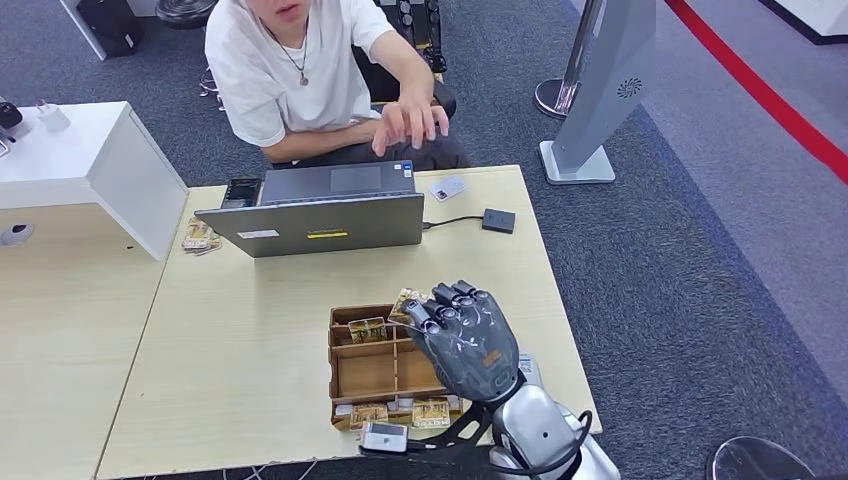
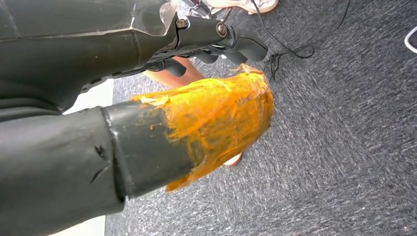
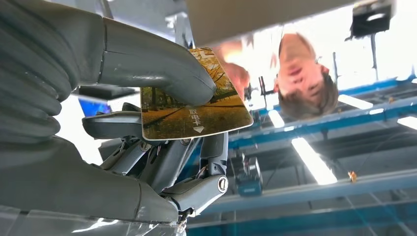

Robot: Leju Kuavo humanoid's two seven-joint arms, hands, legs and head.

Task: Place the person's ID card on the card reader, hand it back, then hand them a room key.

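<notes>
Above the brown compartmented wooden card tray [image 1: 365, 375] near the bench's [image 1: 250, 370] front edge, the grey right hand [image 1: 465, 335] is raised, back toward the head camera. Its thumb [image 3: 157, 73] and fingers [image 3: 113, 125] pinch an autumn-leaf printed room key card [image 3: 196, 105], free end pointing outward. Seated person's open hand [image 1: 408, 122] waits across the bench, beyond the grey laptop [image 1: 320, 212]; hand-over likely next. Left hand [image 2: 216, 42] hangs over carpet, fingers extended, holding nothing.
</notes>
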